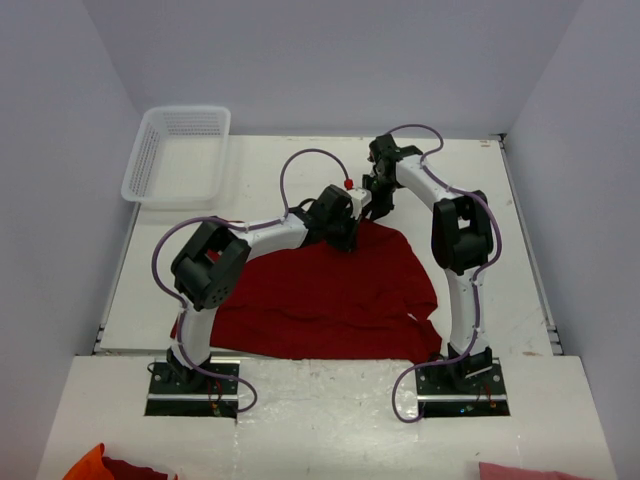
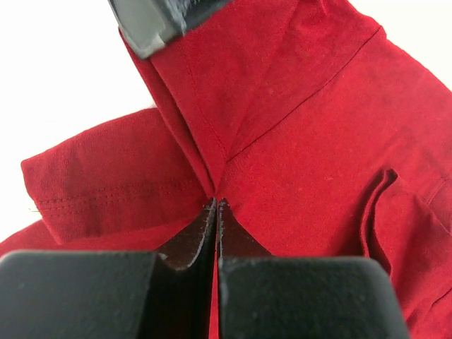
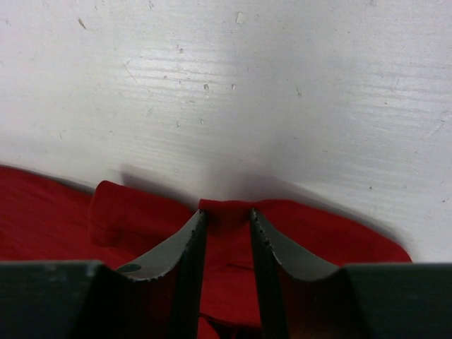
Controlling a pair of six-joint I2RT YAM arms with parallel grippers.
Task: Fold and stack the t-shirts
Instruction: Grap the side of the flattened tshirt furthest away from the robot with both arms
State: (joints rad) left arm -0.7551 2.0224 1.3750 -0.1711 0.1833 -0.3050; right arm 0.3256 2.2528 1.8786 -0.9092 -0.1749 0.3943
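Observation:
The dark red t-shirt [image 1: 330, 290] lies spread and wrinkled on the white table between the two arms. My left gripper [image 1: 345, 238] is at its far edge, shut on a pinch of the cloth [image 2: 215, 201]; a seam and a taut fold [image 2: 212, 106] run up from the tips. My right gripper [image 1: 375, 212] is just beyond and to the right, its jaws narrowly apart with the shirt's edge [image 3: 226, 212] between them, not yet gripped. One grey finger of it shows at the top of the left wrist view [image 2: 148, 21]. No neck label is visible.
A white mesh basket [image 1: 180, 155] stands at the far left of the table. Bare white table [image 3: 247, 92] lies beyond the shirt's edge. Orange and red cloth [image 1: 100, 465] and pink cloth [image 1: 530, 470] lie on the near shelf below the arm bases.

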